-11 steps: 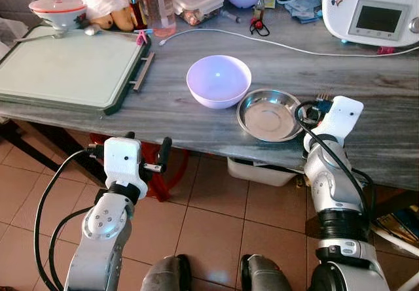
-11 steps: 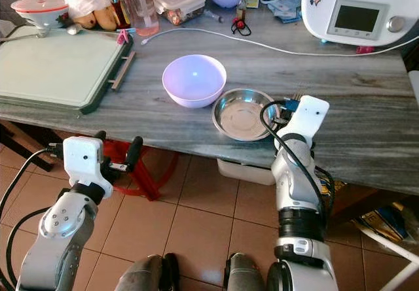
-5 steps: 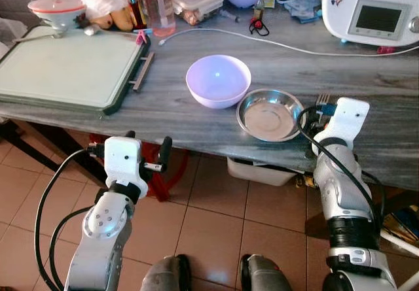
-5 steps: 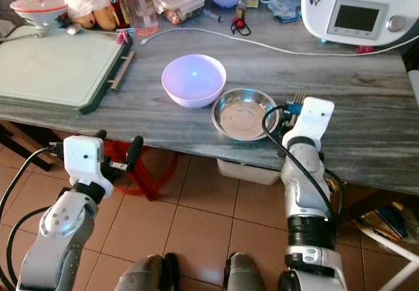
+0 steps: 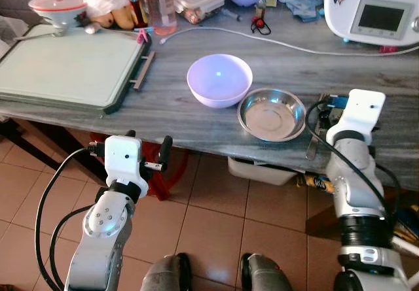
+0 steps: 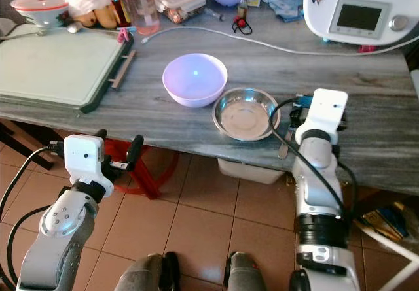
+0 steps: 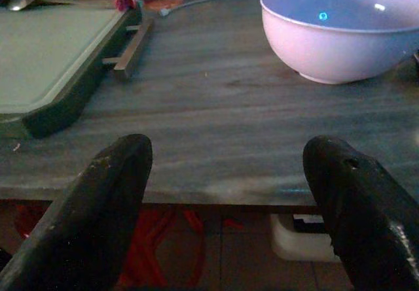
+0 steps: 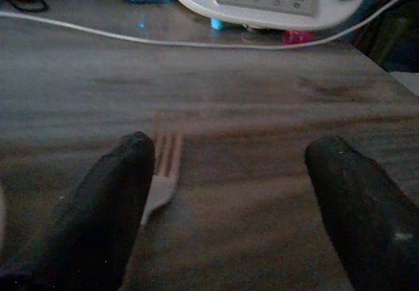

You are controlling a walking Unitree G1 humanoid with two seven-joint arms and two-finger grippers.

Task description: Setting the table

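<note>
Both arms are silver, jointed metal cylinders with screw-studded elbow housings. Each ends in a white, boxy wrist block behind its gripper. Black cables loop alongside both forearms. Left gripper (image 7: pixel 226 206) and right gripper (image 8: pixel 226 193) carry long, matte black fingers.

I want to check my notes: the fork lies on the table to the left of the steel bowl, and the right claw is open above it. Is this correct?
Not quite. The fork lies to the right of the steel bowl, not the left; the right eye view shows it on the table beside the bowl. The rest holds: the right claw is open above it.
</note>
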